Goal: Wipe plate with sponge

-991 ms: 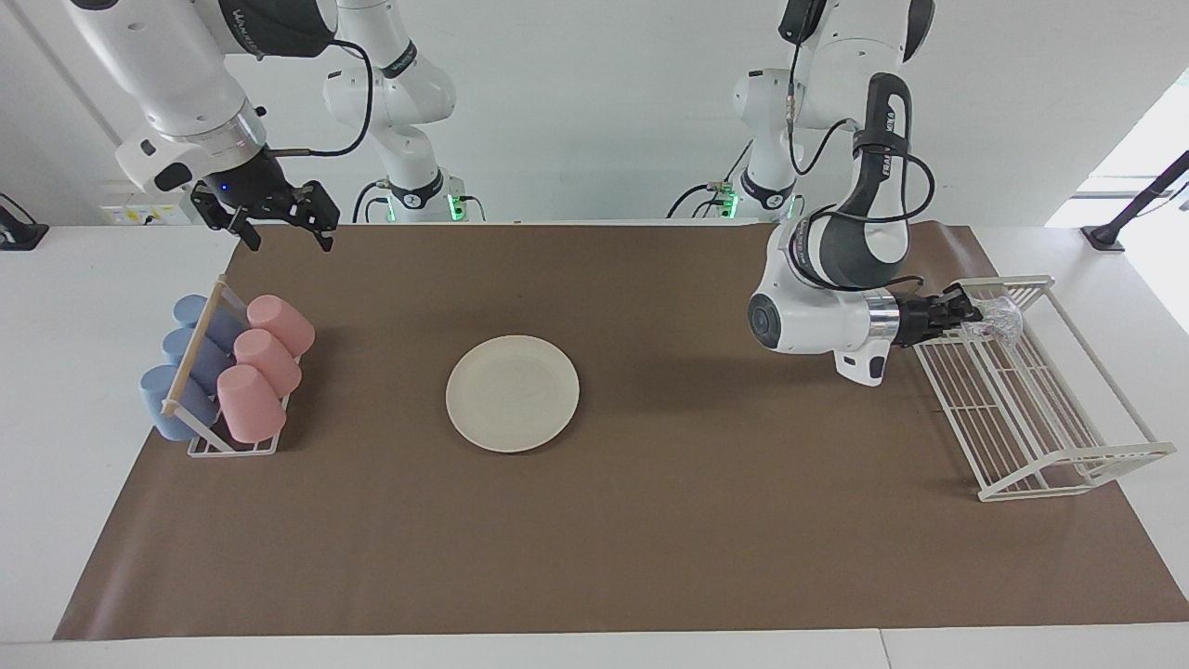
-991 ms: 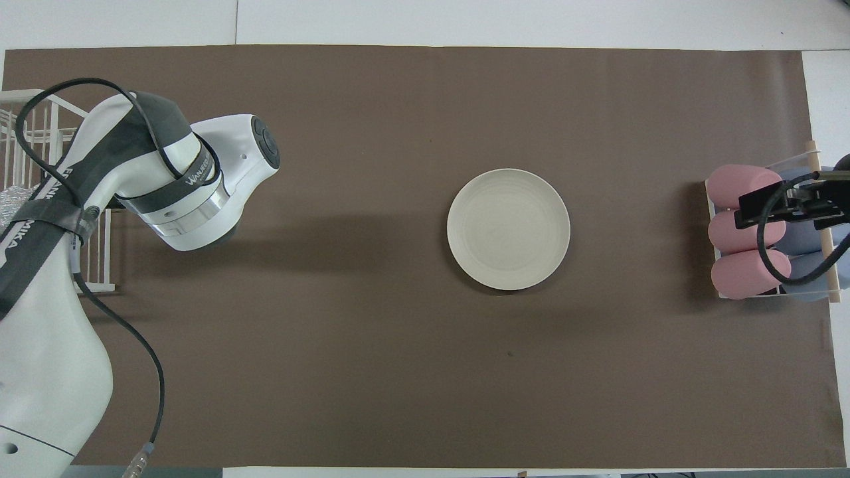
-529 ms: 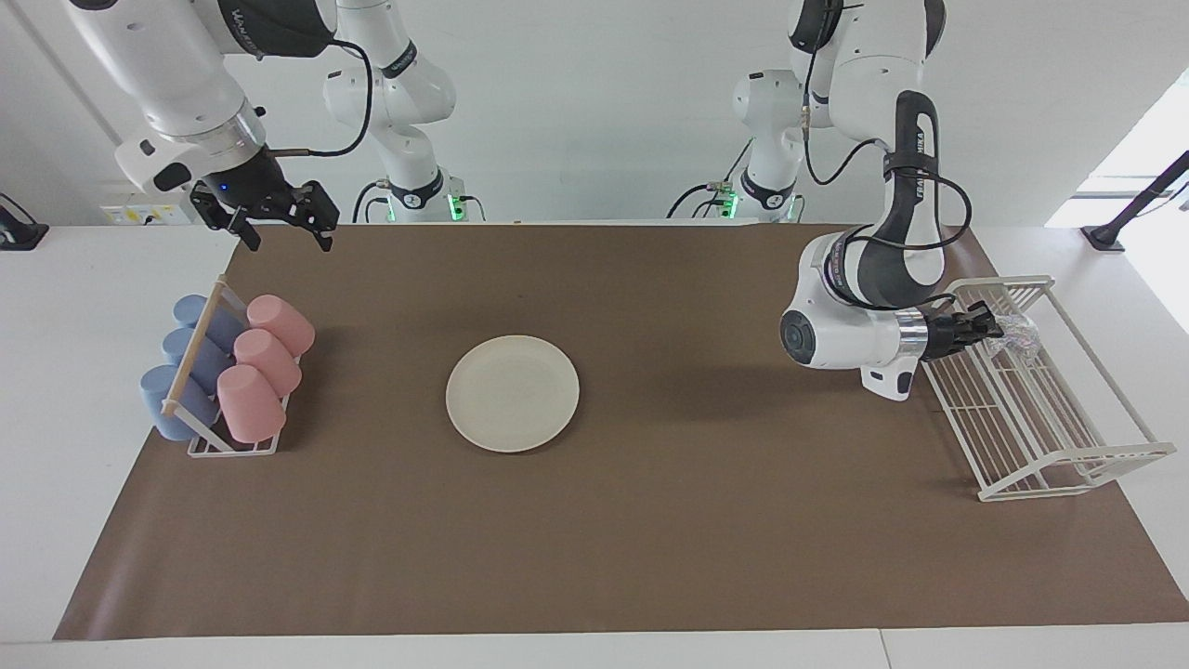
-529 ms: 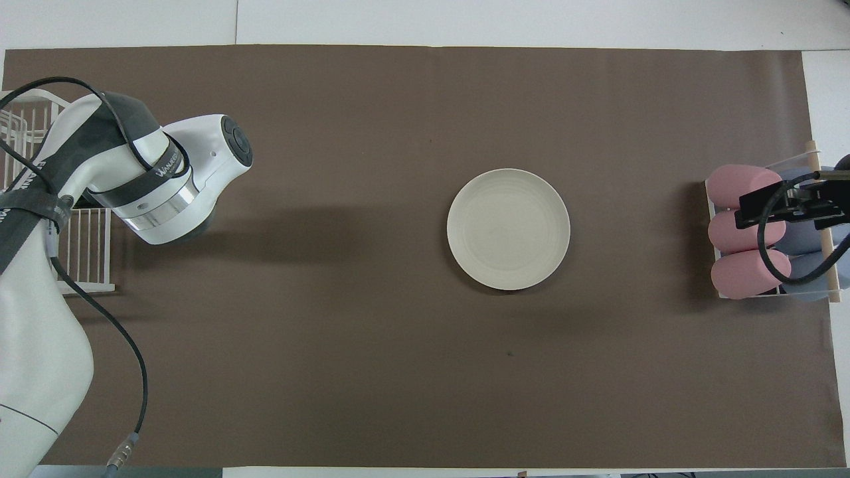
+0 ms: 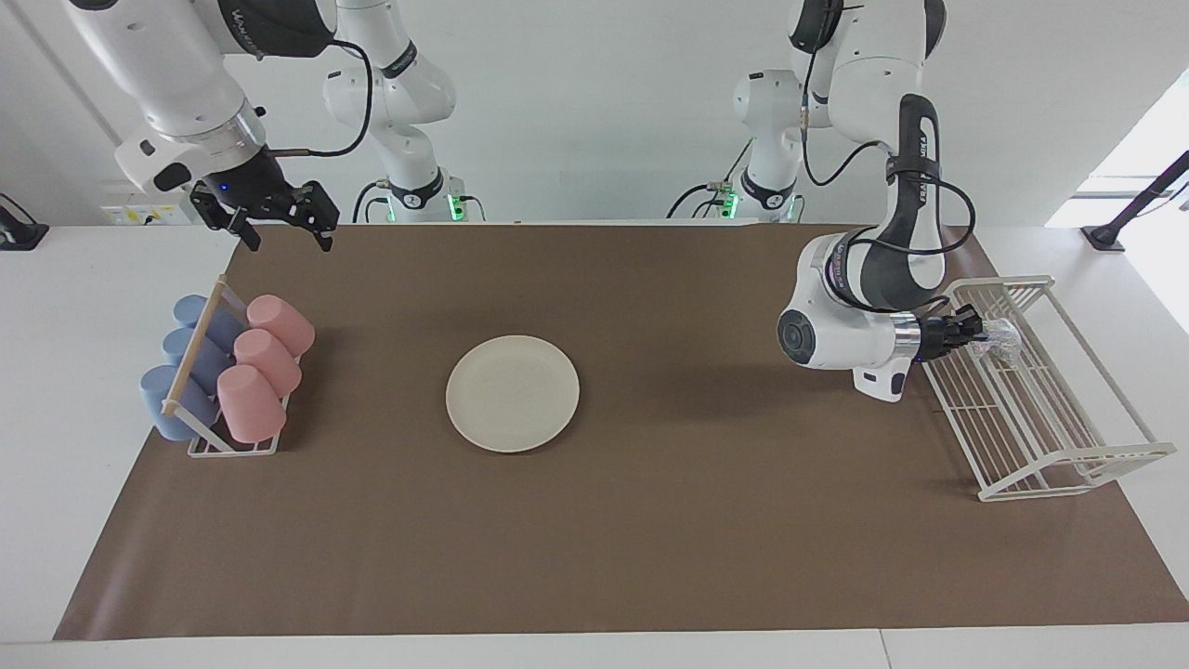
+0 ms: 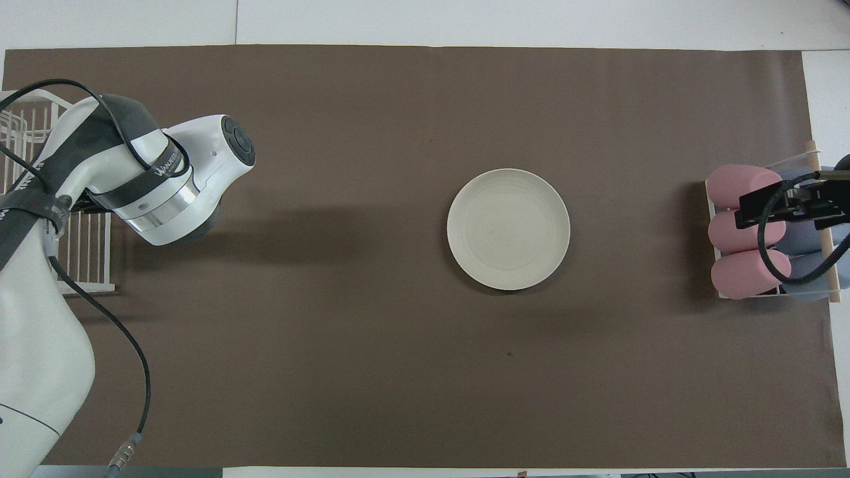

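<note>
Facing view, left gripper (image 5: 977, 331): fingers clamped on sponge (image 5: 1001, 336) over wire rack (image 5: 1040, 409).
Sponge: soft, light; pinch mid-wad.
Plate (image 5: 512, 393): stiff, untouched.
Right gripper (image 5: 279, 219): fingers spread, empty, waiting.

One cream plate (image 5: 512, 393), one silvery sponge (image 5: 1001, 338), three pink cups (image 5: 263, 365), three blue cups (image 5: 176, 364), one cup rack (image 5: 198, 448), one white wire rack (image 5: 1040, 418), two robot arms.

A white table (image 5: 84, 390) is carrying a brown mat (image 5: 650, 520), with the plate (image 5: 512, 393), cup rack (image 5: 232, 446) and wire rack (image 5: 1040, 437) lying on it.
</note>
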{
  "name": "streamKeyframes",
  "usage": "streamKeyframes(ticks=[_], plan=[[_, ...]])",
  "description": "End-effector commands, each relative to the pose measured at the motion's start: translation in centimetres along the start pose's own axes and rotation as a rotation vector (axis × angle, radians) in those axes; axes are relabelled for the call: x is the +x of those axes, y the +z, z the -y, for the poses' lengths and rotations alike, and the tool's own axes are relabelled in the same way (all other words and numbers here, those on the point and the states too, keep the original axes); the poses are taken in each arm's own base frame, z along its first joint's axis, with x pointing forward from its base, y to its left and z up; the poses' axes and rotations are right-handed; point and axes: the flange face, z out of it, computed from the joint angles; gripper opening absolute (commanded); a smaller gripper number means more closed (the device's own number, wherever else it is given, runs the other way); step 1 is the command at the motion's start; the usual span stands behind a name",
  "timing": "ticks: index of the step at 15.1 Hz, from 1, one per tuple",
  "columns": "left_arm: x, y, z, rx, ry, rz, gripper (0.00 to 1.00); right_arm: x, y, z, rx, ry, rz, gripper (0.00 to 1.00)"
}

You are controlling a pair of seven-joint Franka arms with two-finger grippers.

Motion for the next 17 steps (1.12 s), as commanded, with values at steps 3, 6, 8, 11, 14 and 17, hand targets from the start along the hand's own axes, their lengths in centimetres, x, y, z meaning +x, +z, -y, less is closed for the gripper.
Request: streamKeyframes(ticks=[3,6,8,11,14,17], plan=[[0.0,0.2,0.1,-0.026,-0.017,-0.001,1.00,-0.2,-0.3,-0.2,0.017,-0.006,0.004,1.00],[0.0,0.2,0.1,-0.026,-0.024,-0.001,1.00,-0.2,-0.3,-0.2,0.017,-0.006,0.004,1.00],[0.0,0.1,0.0,-0.026,-0.023,-0.002,1.00,-0.2,-0.3,-0.2,0.017,-0.006,0.004,1.00],[0.0,0.1,0.0,-0.026,-0.025,-0.002,1.00,-0.2,-0.3,-0.2,0.017,-0.006,0.004,1.00],[0.2,-0.2,0.4,-0.050,-0.032,0.006,1.00,-0.2,-0.3,-0.2,0.017,-0.006,0.004,1.00],[1.0,-1.9,3.7,-0.255,-0.094,0.048,1.00,-0.2,-0.3,-0.2,0.017,-0.006,0.004,1.00]])
